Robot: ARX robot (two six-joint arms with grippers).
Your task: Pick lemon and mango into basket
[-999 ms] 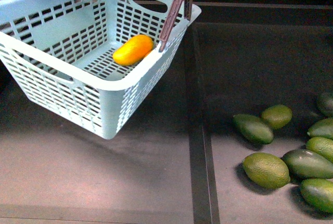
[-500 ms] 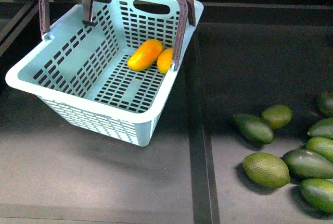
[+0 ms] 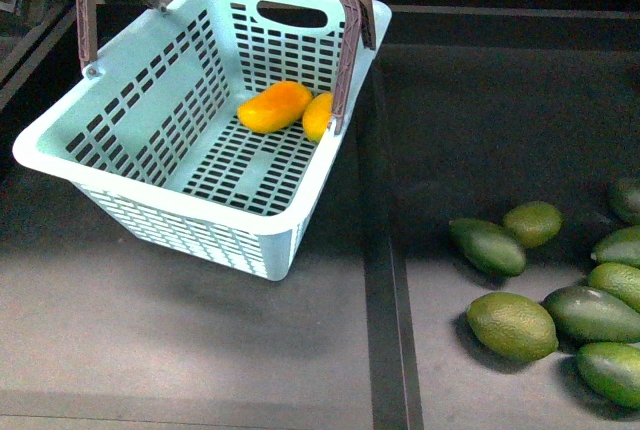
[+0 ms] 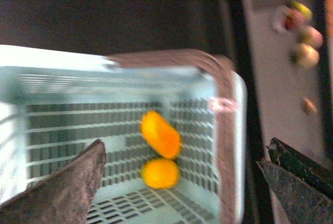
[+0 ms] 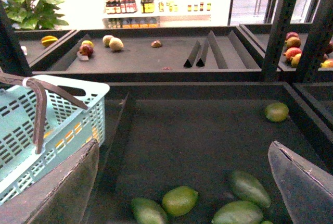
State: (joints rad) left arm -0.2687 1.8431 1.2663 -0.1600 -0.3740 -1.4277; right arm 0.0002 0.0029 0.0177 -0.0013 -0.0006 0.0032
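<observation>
The light teal basket (image 3: 180, 230) stands on the dark shelf at the left, its brown handles (image 3: 345, 20) raised. Inside, against the far right wall, lie the yellow-orange mango (image 3: 272, 107) and the lemon (image 3: 318, 115), which the handle partly hides. The left wrist view is blurred. There my left gripper (image 4: 182, 193) hangs open above the basket (image 4: 67, 86), with the mango (image 4: 161, 134) and the lemon (image 4: 159, 173) below it and nothing between its fingers. My right gripper (image 5: 182, 193) is open over the green fruits, with the basket (image 5: 62, 125) off to its side. One gripper shows at the top left edge of the front view.
Several dark green oval fruits (image 3: 512, 326) lie in the right-hand bin, also under the right gripper (image 5: 179, 200). A raised divider (image 3: 380, 250) runs between the basket's bay and that bin. Farther shelves hold more fruit (image 5: 112, 42) and red apples (image 5: 292, 44).
The basket, lifted and tilted a second ago, now rests level on the shelf. The gripper seen at its handle half a second ago has moved to the top left edge of the front view. The lemon came into fuller view beside the mango.
</observation>
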